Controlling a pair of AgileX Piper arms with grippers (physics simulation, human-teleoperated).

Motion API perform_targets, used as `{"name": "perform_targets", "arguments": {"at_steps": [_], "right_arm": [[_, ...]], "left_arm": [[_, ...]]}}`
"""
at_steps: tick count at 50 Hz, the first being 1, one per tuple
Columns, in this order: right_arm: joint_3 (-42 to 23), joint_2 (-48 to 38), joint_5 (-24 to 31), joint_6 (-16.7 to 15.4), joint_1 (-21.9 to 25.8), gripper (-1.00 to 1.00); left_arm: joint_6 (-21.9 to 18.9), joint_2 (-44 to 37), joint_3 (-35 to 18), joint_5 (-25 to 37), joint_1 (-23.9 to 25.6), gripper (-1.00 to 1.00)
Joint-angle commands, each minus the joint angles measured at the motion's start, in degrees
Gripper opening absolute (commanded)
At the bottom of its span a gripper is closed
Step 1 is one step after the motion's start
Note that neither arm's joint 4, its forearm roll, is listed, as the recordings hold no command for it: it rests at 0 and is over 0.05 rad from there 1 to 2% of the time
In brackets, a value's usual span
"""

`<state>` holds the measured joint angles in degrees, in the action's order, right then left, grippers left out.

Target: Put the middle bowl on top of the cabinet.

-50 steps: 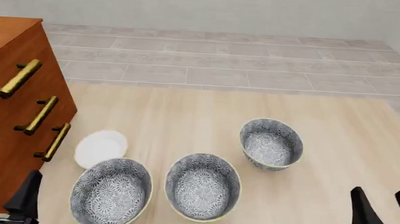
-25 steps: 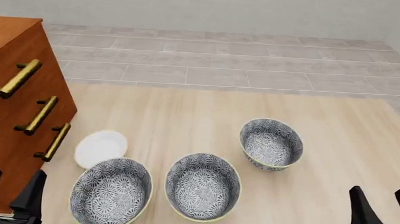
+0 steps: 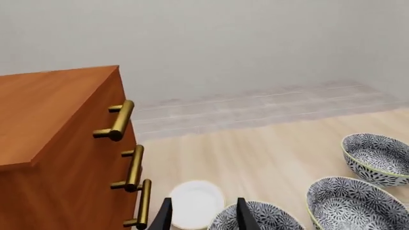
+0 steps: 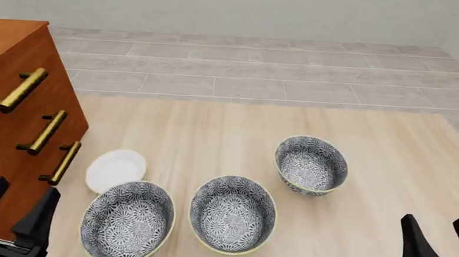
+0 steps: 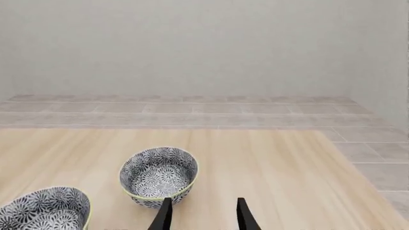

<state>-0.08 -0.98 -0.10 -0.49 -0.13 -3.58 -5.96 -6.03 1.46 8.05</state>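
Currently three patterned bowls sit on the pale wooden table [image 4: 213, 133] in a slanting row. Middle bowl [image 4: 233, 214] is at the near-centre, upright, empty, resting on the tabletop. Left bowl [image 4: 127, 221] is just beside it, nearest the cabinet side; a narrow strip of table shows between the two. Far bowl [image 4: 311, 165] stands further out and to the right, apart from the others, upright on the table.

Cabinet [image 4: 10, 123] fills the left edge of the front view, reddish-brown, three brass handles [image 4: 41, 132] stacked down its front. Its flat top is visible in the left wrist view, where the cabinet [image 3: 51, 158] looms close.

Small white plate [image 4: 116, 170] lies flat between the cabinet's base and the left bowl, just beside both; touching or not, I cannot tell.

Left gripper [image 4: 17, 211] is low at the near-left corner, close to the cabinet front and next to the left bowl. Its two dark fingers stand spread with nothing between them. From its own camera the fingertips frame the gap above the white plate [image 3: 195, 202] and the rim of the left bowl [image 3: 255, 218]; the middle bowl [image 3: 355, 203] and far bowl [image 3: 377, 158] show off to the side.

Right gripper [image 4: 440, 239] is at the near-right corner, well apart from every bowl, fingers likewise parted and empty. Its wrist camera looks at the far bowl [image 5: 158, 176], with part of the middle bowl [image 5: 45, 211] at the edge.

Beyond the table, grey tiled floor [image 4: 256, 71] and a plain wall.
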Motion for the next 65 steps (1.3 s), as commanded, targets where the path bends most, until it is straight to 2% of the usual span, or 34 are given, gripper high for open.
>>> {"name": "perform_targets", "arguments": {"at_steps": [1,10,18,22,29,31,33,40,48,52,57,61,63,65], "right_arm": [[0.1,0.1,0.5,0.2,-0.2,1.00],[0.1,-0.2,0.6,0.1,-0.5,1.00],[0.0,-0.8,0.5,-0.1,-0.5,1.00],[0.0,-1.0,0.4,0.0,-0.6,1.00],[0.0,-1.3,0.3,0.2,-0.5,1.00],[0.0,-1.4,0.3,0.2,-0.4,1.00],[0.0,-1.6,0.1,0.2,-0.4,1.00],[0.0,-2.3,-0.6,0.0,-0.6,1.00],[0.1,-3.1,-1.2,0.0,-0.8,1.00],[0.1,-3.3,-1.1,0.0,-0.6,1.00],[0.1,-4.0,-1.6,-0.2,-0.7,1.00],[0.1,-4.3,-1.9,-0.2,-1.0,1.00],[0.1,-4.1,-1.6,-0.3,-1.1,1.00],[0.1,-4.5,-1.8,-0.2,-1.1,1.00]], "left_arm": [[-1.3,-4.3,-3.7,1.0,4.4,1.00],[-3.4,-9.4,-7.1,2.9,8.4,1.00],[-3.1,-16.8,-10.3,3.1,11.6,1.00],[-5.4,-20.0,-11.7,3.0,12.2,1.00],[-5.6,-26.5,-15.3,4.0,15.3,1.00],[-4.3,-28.8,-16.8,4.5,17.0,1.00],[-5.8,-29.7,-17.1,4.1,16.4,1.00],[-5.3,-35.3,-20.1,4.3,18.7,1.00],[-6.6,-40.1,-22.4,4.9,21.8,1.00],[-6.4,-42.7,-24.1,5.5,22.8,1.00],[-3.1,-46.5,-26.6,6.8,25.8,1.00],[-3.6,-48.1,-27.2,6.6,26.2,1.00],[-5.5,-48.7,-27.4,6.5,25.9,1.00],[-4.3,-50.2,-28.6,7.6,27.0,1.00]]}}
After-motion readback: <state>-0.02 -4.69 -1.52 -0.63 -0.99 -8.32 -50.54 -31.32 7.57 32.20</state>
